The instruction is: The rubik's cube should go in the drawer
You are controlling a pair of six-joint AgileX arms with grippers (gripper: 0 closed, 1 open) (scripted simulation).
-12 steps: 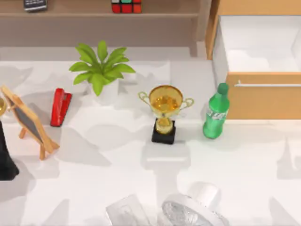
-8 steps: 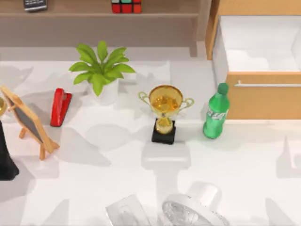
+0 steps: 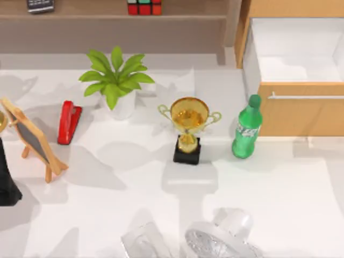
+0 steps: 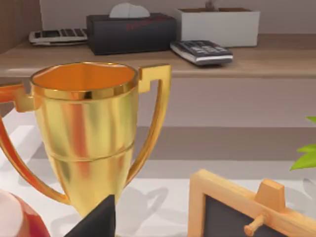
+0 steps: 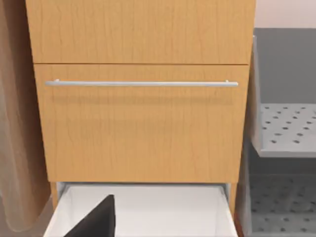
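Top view showed me the rubik's cube (image 3: 144,7) sitting on the shelf (image 3: 107,17) at the far edge, well left of the drawer (image 3: 301,88), so by my reading the task had barely begun: the cube was neither grasped nor carried. What looked done was the opening, since the drawer stood pulled out at the far right with its white inside bare and nothing in it. What was left, I judged, was the whole fetch: reach the shelf, take the cube, bring it across and lower it in.

On the counter (image 3: 279,183) stood a trophy (image 3: 188,129), empty as far as I could see, a green bottle (image 3: 246,134) just right of it and close to the drawer front, a potted plant (image 3: 115,80), a red stapler (image 3: 68,121) and a small chalkboard easel (image 3: 33,138) at the left.

The right wrist view faced the cabinet, with the silver handle (image 5: 141,83) of a closed drawer above the open one. I could not tell how the jaws of either arm stood.
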